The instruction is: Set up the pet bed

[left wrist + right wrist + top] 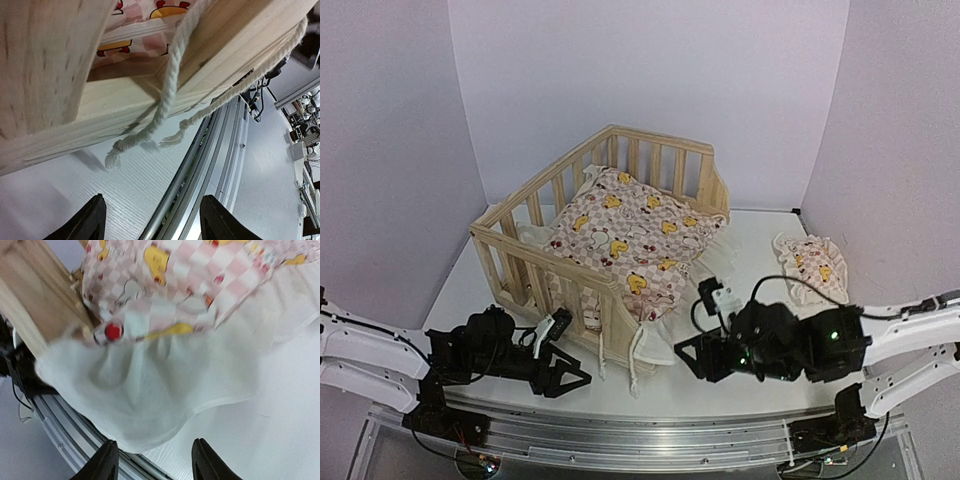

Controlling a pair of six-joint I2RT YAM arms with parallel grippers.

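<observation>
The light-wood pet bed (535, 250), a crib-like frame of slatted railings and smooth planks, stands on the white table (455, 300) just ahead of both claws, with its near corner between them. I judge the job about half done. The pink-checkered cushion (630, 235) printed with yellow ducks lies inside but spills out over the open right side. Its soft white frill (150, 390) droops onto the table right in front of the right claw (152, 460) — and the small matching pillow (810, 260) sits outside, beyond and to the right of that claw. Two twisted cream cotton cords (167, 95) with knotted, frayed ends dangle untied over the plank edge, just above and ahead of the left claw (150, 220). Both claws stand partly spread, fingers apart, holding nothing — what seems left is straightening the cushion, tying the cords and placing the pillow.
</observation>
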